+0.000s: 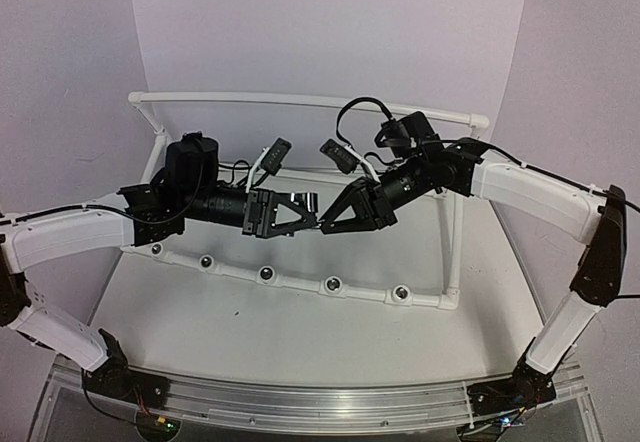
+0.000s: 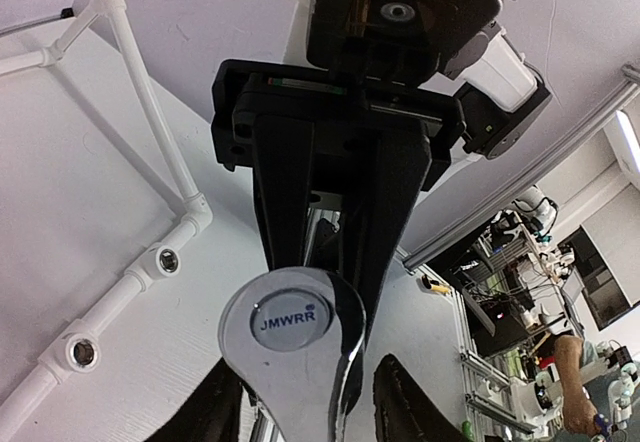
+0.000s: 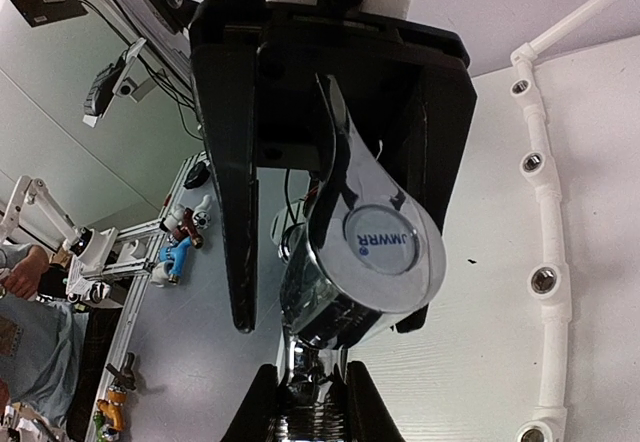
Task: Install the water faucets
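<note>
One of the water faucets [image 1: 320, 217], shiny chrome with a round "JMWRR" cap on its flat handle [image 2: 295, 337], hangs in mid-air between both grippers, above the pipe frame's middle. My right gripper [image 3: 312, 402] is shut on its threaded stem, and the body and handle [image 3: 375, 247] stick out past the fingertips. My left gripper [image 2: 310, 407] faces it from the left [image 1: 308, 210]. Its fingers [image 2: 405, 402] stand on either side of the handle, with a bare gap showing on the right side. In the top view the faucet is mostly hidden by the jaws.
A white pipe frame [image 1: 300, 284] lies on the table below the grippers. Several round silvery sockets [image 1: 267, 274] face up along its front rail [image 3: 545, 262]. Its back rail [image 1: 300, 99] runs behind the arms. An aluminium rail [image 1: 320, 402] lines the near edge.
</note>
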`<action>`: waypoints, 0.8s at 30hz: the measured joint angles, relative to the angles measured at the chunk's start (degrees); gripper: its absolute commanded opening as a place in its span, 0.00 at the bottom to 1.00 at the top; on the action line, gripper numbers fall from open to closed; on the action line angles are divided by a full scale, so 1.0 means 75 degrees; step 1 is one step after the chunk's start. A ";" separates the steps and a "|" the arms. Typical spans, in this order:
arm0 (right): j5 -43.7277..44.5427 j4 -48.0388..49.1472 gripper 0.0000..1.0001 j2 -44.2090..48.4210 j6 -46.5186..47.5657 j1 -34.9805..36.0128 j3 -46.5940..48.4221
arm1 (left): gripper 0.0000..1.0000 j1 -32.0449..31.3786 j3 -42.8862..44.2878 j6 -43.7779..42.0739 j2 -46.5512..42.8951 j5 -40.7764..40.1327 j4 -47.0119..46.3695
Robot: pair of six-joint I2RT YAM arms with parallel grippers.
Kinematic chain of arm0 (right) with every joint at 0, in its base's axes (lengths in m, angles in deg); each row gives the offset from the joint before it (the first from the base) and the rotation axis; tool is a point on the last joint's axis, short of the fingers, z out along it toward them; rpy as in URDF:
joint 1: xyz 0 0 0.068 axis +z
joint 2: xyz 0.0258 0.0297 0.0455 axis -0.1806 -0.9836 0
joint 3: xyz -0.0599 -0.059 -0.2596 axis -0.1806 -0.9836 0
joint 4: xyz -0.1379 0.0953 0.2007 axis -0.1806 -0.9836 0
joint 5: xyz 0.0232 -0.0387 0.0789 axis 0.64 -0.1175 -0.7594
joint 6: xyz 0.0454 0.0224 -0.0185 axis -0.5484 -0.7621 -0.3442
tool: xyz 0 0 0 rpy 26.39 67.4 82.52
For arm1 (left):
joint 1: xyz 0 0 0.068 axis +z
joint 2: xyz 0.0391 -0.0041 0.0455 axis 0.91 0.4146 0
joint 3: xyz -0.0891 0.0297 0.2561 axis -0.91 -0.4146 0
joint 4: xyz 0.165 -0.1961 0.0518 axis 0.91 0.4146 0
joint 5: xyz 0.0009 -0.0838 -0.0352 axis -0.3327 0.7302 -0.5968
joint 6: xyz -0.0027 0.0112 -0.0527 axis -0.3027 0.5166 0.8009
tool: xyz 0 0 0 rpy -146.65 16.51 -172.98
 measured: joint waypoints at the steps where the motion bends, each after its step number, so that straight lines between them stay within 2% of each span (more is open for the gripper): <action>1: -0.0005 0.0000 0.00 -0.0012 0.0000 0.0000 0.0000 | 0.32 -0.0004 0.0012 0.0037 0.0031 0.0025 -0.0021; 5: -0.0086 0.0009 0.00 -0.0046 -0.0003 0.0000 0.0000 | 0.19 -0.0004 0.0032 0.0112 0.0050 0.0082 -0.0021; 9: -0.0069 0.0016 0.00 -0.0069 0.0015 -0.0007 -0.0002 | 0.13 -0.0003 0.0043 0.0226 0.0050 0.0071 -0.0055; 12: -0.0106 0.0019 0.01 -0.0117 0.0009 -0.0009 0.0000 | 0.02 0.0000 0.0043 0.0300 0.0050 0.0066 -0.0018; 14: -0.0128 0.0017 0.13 -0.0147 -0.0001 -0.0009 0.0000 | 0.00 0.0000 0.0043 0.0356 0.0050 0.0056 0.0025; 15: -0.0126 0.0016 0.23 -0.0156 -0.0006 -0.0009 0.0000 | 0.00 0.0001 0.0043 0.0368 0.0050 0.0055 0.0054; 17: -0.0088 0.0014 0.57 -0.0168 -0.0013 -0.0009 0.0000 | 0.00 0.0002 0.0043 0.0393 0.0050 0.0034 0.0108; 18: -0.0037 0.0006 0.64 -0.0171 -0.0061 -0.0009 0.0000 | 0.00 0.0000 0.0046 0.0404 0.0050 -0.0007 0.0154; 21: 0.0342 0.0022 0.74 -0.0171 -0.0096 -0.0020 0.0000 | 0.00 -0.0024 0.0082 0.0434 0.0045 -0.0252 0.0470; 24: 0.1007 0.0023 0.75 -0.0171 -0.0097 -0.0060 -0.0002 | 0.00 -0.0067 0.0104 0.0569 -0.0112 -0.1106 0.1165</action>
